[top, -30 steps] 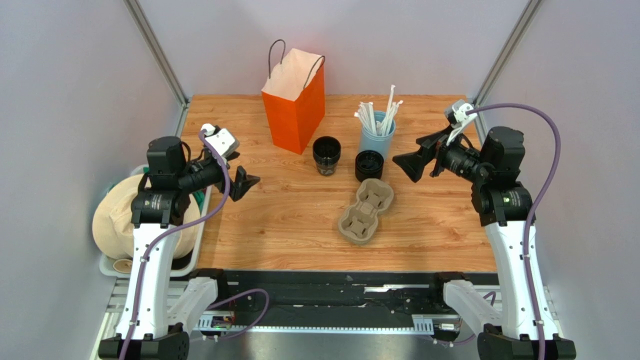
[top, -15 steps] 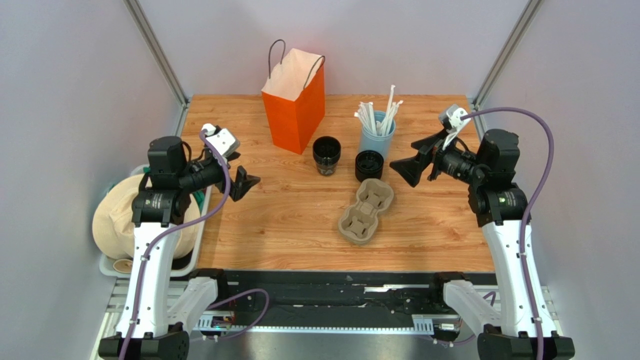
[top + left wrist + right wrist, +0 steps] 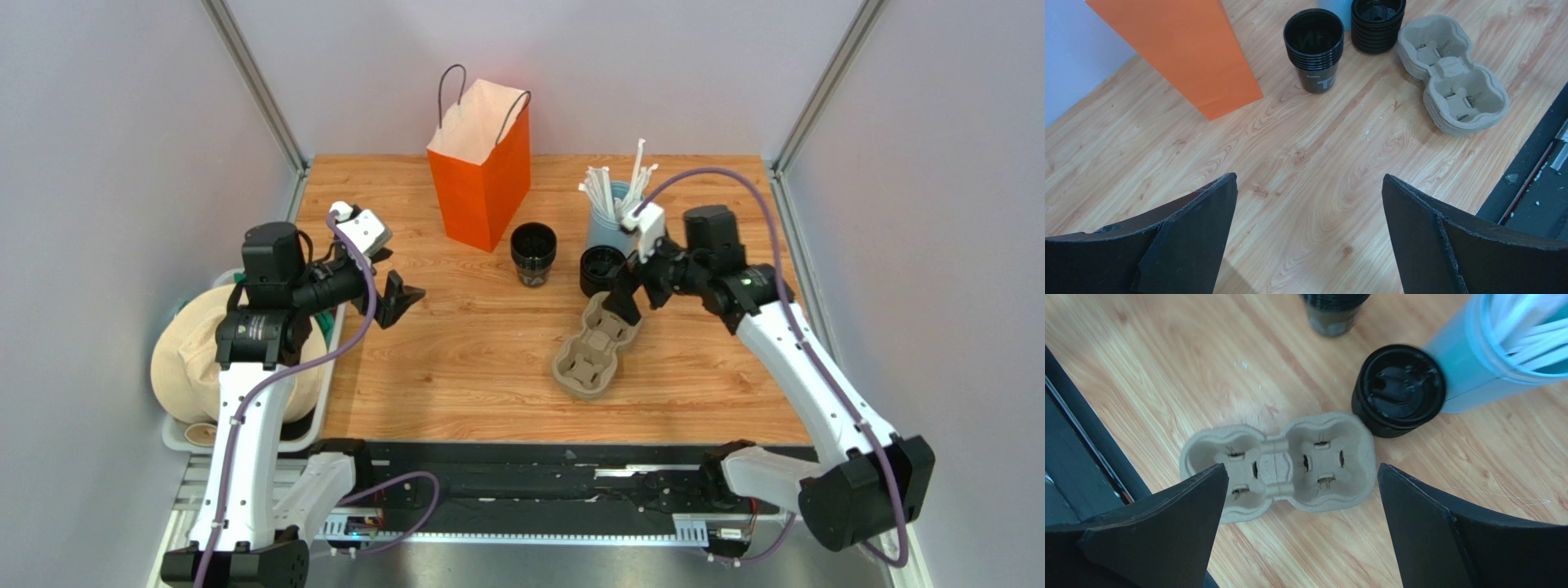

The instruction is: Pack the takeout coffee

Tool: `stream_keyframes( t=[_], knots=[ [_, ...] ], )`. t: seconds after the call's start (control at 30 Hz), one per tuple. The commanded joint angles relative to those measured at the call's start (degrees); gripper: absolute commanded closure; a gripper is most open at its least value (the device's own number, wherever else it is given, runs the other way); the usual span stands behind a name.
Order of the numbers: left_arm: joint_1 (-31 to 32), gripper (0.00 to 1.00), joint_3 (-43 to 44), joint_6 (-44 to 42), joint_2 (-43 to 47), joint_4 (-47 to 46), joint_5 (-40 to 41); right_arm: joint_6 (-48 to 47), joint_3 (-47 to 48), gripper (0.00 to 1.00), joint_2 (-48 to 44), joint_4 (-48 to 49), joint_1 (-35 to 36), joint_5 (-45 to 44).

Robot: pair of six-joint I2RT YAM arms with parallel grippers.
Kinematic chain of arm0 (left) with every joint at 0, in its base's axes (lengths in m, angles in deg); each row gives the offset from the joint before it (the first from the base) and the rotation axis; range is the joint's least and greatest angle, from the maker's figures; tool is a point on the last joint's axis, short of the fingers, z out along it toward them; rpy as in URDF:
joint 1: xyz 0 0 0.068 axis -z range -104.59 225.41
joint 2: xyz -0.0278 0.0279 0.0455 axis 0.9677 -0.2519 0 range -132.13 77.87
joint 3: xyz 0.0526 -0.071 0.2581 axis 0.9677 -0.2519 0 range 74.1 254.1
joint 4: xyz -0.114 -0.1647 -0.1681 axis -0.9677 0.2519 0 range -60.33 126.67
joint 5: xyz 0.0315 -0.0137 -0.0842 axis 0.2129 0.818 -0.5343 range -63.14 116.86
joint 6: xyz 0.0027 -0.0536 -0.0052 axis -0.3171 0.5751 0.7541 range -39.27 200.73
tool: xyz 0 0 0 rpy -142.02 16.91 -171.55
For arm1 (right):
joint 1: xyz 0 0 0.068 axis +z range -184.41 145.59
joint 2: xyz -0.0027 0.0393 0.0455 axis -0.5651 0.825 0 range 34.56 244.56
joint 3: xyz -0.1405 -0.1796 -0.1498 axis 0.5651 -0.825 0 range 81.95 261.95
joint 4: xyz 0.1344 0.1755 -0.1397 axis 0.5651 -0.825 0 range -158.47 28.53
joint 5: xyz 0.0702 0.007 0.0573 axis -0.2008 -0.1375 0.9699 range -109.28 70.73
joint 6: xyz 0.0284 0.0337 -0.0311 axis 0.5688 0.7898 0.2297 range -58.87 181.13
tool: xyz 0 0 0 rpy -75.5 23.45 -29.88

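Observation:
An open-topped black cup (image 3: 534, 254) stands mid-table; it also shows in the left wrist view (image 3: 1314, 38). Right of it stands a short black round piece topped by a black lid (image 3: 602, 268), also in the right wrist view (image 3: 1399, 389), touching the pale blue straw cup. The grey-brown cup tray (image 3: 597, 346) lies in front of it, empty (image 3: 1278, 462). My right gripper (image 3: 626, 294) is open and empty above the tray's far end, near the lid (image 3: 1302, 471). My left gripper (image 3: 399, 298) is open and empty over bare wood at the left (image 3: 1309, 177).
An orange paper bag (image 3: 481, 165) stands open at the back, left of the black cup. A pale blue cup of white straws (image 3: 613, 208) stands behind the lid. A beige cloth bundle (image 3: 196, 349) sits in a bin off the table's left edge. A black rail (image 3: 552, 472) runs along the near edge.
My right arm has come down and turned, to above the tray beside the lidded piece. The left arm has not moved.

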Motion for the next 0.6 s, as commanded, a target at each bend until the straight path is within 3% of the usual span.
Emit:
stream_keyframes(
  t=[0.0, 0.57],
  knots=[
    [0.1, 0.03, -0.2, -1.1, 0.1, -1.1, -0.9, -7.3, -1.5, 0.01, 4.5, -3.6, 7.6, -11.5],
    [0.1, 0.03, -0.4, -1.1, -0.5, -1.3, -0.6, -13.2, 2.3, 0.01, 23.2, -8.7, 12.5, -11.8]
  ],
)
